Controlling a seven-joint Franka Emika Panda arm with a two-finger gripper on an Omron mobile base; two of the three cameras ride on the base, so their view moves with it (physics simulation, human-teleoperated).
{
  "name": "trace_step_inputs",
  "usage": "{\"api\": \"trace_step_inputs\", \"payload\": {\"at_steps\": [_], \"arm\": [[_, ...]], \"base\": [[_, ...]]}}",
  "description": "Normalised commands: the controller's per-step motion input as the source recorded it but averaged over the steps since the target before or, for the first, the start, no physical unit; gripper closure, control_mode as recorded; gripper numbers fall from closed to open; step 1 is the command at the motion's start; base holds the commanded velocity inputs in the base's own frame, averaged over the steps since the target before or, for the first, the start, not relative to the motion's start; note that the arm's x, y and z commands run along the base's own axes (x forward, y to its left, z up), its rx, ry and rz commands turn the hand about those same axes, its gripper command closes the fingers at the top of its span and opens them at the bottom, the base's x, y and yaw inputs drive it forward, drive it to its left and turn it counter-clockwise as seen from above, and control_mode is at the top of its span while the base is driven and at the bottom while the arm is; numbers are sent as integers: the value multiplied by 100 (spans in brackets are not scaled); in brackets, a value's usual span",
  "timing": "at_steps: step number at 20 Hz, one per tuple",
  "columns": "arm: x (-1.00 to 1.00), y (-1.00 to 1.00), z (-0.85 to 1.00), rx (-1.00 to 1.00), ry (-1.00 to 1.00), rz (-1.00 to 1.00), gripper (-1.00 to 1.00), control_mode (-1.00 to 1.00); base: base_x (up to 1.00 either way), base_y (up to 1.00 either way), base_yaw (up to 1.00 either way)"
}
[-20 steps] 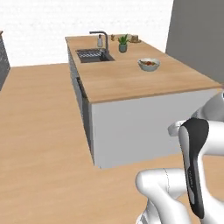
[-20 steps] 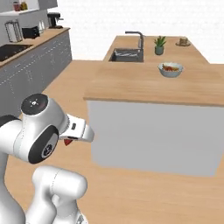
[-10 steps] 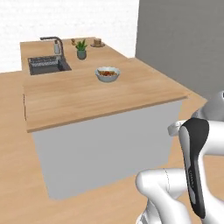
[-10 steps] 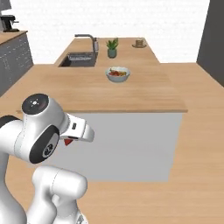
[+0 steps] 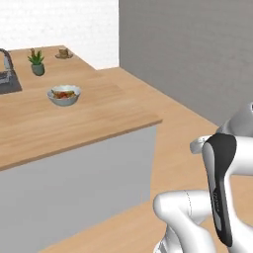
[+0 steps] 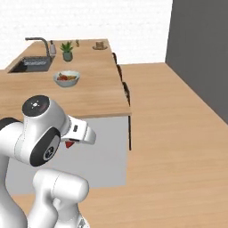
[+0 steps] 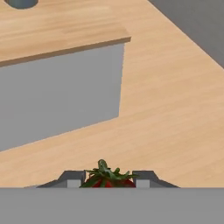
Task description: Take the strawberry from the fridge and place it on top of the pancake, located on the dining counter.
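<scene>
Your claw (image 7: pixel 107 183) is clamped on the strawberry (image 7: pixel 107 178): in the hand view the red berry with its green leaves sits between the two dark finger tips, low at the bottom edge. In the right base view a speck of red shows under the white hand (image 6: pixel 69 144), in front of the counter's grey side.

Take the counter (image 6: pixel 102 95) as your landmark. Its light-wood top carries a grey bowl (image 6: pixel 67 78) with red and orange contents, out in the open middle. Beyond the bowl a small potted plant (image 6: pixel 67 51) stands near the far edge, and to the left of the plant lie the sink (image 6: pixel 31 63) and its dark tap (image 6: pixel 41 43). To the right of the plant, near the counter's far right corner, sits the pancake (image 6: pixel 99 45) on its plate, small and hard to make out. The strawberry is off the counter, held on the near side of it, over the wood floor (image 7: pixel 175 109).

You'll find no readable writing or brand marks on anything here.
</scene>
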Motion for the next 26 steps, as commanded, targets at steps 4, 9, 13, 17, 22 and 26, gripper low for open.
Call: {"api": "trace_step_inputs", "payload": {"at_steps": [4,9,13,17,22,26], "arm": [[0,0,0,0,0,0,100,100],[0,0,0,0,0,0,100,100],[0,0,0,0,0,0,100,100],[0,0,0,0,0,0,100,100],[0,0,0,0,0,0,100,100],[0,0,0,0,0,0,100,100]], "base": [[61,-100,-23],[69,-92,-18],[86,-64,-4],[97,-47,1],[100,-36,9],[100,-30,11]]}}
